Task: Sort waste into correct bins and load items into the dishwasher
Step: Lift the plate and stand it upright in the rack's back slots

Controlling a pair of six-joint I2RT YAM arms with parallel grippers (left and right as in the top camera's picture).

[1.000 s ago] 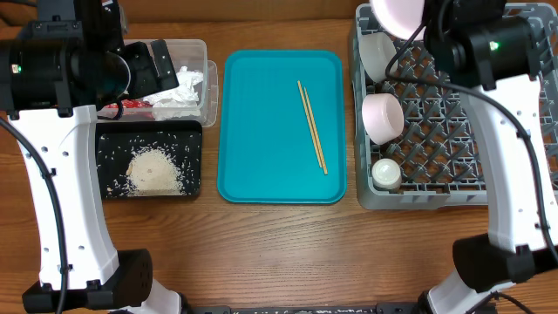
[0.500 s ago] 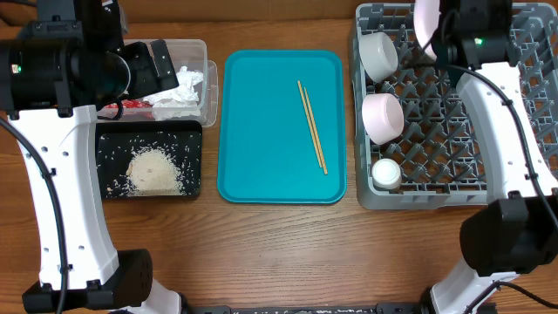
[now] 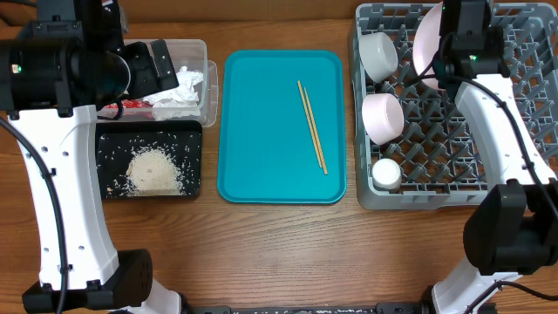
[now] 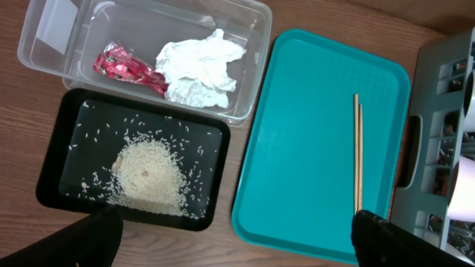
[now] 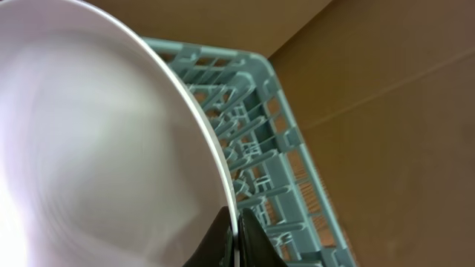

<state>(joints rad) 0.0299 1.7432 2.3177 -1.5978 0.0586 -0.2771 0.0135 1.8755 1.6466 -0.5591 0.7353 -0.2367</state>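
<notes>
My right gripper (image 5: 234, 210) is shut on the rim of the pale pink plate (image 5: 96, 148). It holds the plate (image 3: 426, 39) on edge over the back of the grey dishwasher rack (image 3: 436, 196), among the pegs (image 5: 267, 148). Two white bowls (image 3: 377, 54) (image 3: 382, 118) and a small cup (image 3: 386, 173) sit in the rack's left side. The chopsticks (image 3: 312, 126) (image 4: 358, 148) lie on the teal tray (image 3: 261, 131). My left gripper (image 4: 237, 248) hangs open high above the bins, holding nothing. The napkin (image 4: 199, 70) and wrapper (image 4: 126, 65) lie in the clear tub (image 4: 59, 37). Rice (image 4: 148, 174) covers the black tray (image 4: 59, 163).
The teal tray (image 4: 312, 148) lies between the bins and the rack (image 4: 438, 96). Bare wooden table runs along the front edge. The right arm stretches across the rack's right half.
The right arm has swung the plate from above the rack's back-left corner rightward and down, turning it on edge among the pegs. The left arm has not moved.
</notes>
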